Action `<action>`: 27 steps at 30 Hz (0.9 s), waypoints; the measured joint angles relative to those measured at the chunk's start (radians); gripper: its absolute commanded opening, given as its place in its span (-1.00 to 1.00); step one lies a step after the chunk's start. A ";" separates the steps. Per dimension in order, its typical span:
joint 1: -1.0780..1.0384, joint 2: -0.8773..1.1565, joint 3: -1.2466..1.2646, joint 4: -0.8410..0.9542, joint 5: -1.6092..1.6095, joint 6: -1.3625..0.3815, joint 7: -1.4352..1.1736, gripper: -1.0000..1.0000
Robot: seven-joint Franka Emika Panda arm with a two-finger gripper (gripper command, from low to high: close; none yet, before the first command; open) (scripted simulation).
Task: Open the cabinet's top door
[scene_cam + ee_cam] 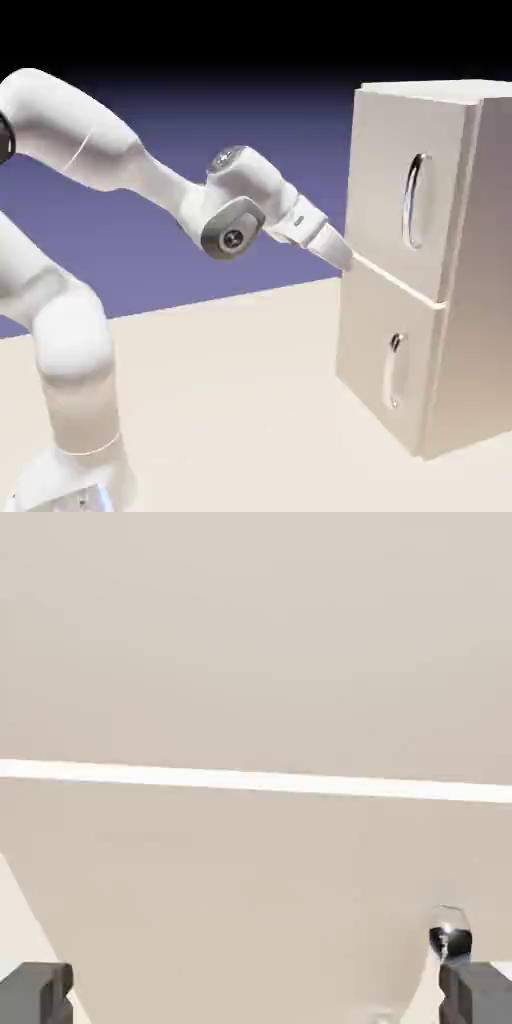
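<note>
In the exterior view, the cabinet (425, 270) stands on the desk (240, 400) at about 3 o'clock in the frame, tall and beige, with no brand, label or writing readable on it. The top door (405, 190) fills its upper front and appears flush with the cabinet body, its long curved silver handle (414, 200) upright toward the door's right side. Below it is the lower door (385, 365) with a shorter handle (395, 370). The white arm (120, 160) reaches from 9 o'clock, and the end effector (345, 255) sits at the cabinet's left front edge, level with the seam between the two doors; its opening cannot be judged here.

In the hand view, beige door panels fill the frame, a bright seam (256, 780) crossing horizontally. The two grey fingertips (36, 992) sit far apart at 7 and 5 o'clock, so the end effector is wide, holding nothing. A small silver handle end (449, 934) shows at 5 o'clock.
</note>
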 measured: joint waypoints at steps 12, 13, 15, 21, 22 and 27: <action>0.167 -0.086 -0.196 0.074 -0.522 -0.025 0.374 1.00; 0.181 -0.093 -0.213 0.080 -0.565 -0.027 0.405 1.00; 0.209 -0.108 -0.246 0.093 -0.652 -0.031 0.467 1.00; 0.292 -0.151 -0.344 0.130 -0.913 -0.044 0.654 1.00; 0.306 -0.158 -0.360 0.136 -0.957 -0.046 0.685 1.00; 0.376 -0.194 -0.442 0.167 -1.174 -0.057 0.840 1.00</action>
